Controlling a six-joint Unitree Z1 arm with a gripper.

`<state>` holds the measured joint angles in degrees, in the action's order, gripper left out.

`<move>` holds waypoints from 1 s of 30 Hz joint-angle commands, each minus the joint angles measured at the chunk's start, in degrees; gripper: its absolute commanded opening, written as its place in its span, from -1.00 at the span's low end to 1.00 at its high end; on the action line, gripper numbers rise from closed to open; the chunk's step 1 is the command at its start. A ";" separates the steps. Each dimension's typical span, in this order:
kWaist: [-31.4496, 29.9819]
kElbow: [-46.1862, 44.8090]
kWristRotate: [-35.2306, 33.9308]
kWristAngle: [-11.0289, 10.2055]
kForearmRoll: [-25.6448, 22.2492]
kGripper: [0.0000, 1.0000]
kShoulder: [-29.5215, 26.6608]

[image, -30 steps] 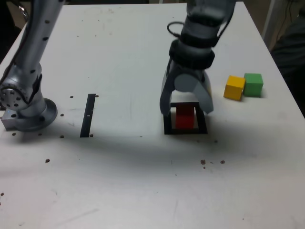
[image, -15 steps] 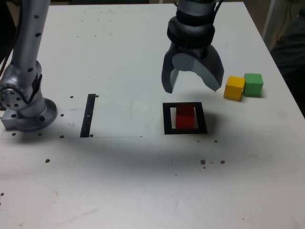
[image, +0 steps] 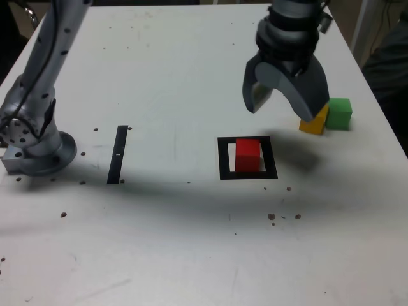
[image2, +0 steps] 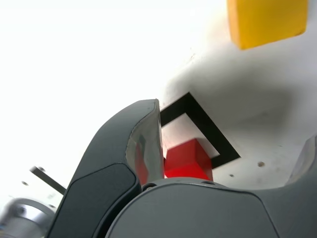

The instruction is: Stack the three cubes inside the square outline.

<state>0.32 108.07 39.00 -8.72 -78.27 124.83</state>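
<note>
From the exterior view's left, the arm's round metal base [image: 35, 150] sits on the pale, speckled table [image: 159, 242], and just beside it lies a single flat black strip [image: 117, 154], matte like tape. Further along comes the square outline [image: 224, 167], a thick black border round a whitish middle, with the red cube [image: 247, 155] resting inside it, toward the near edge. So the first block looks placed, and fetching the second seems to be the step in hand.

Above and to the right of the square hangs the gripper [image: 282, 105], dark grey and smooth, its curved jaws spread wide with nothing between them. Its right jaw partly hides the yellow cube [image: 312, 124], which touches the green cube [image: 339, 113] on its right.

All three blocks are plain, sharp-edged and solid-coloured. My guess is the next move calls for dropping over the yellow one squarely, without nudging its green neighbour.
</note>
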 commanded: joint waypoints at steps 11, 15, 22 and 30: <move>1.35 11.08 14.79 -4.09 -4.37 0.98 6.47; 1.53 12.59 17.22 -5.07 -4.86 0.98 7.75; 1.53 15.73 21.18 -6.53 -5.54 0.98 11.07; 1.53 18.64 23.15 -7.74 -6.51 0.95 13.40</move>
<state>1.84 125.99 61.87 -16.10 -84.37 137.54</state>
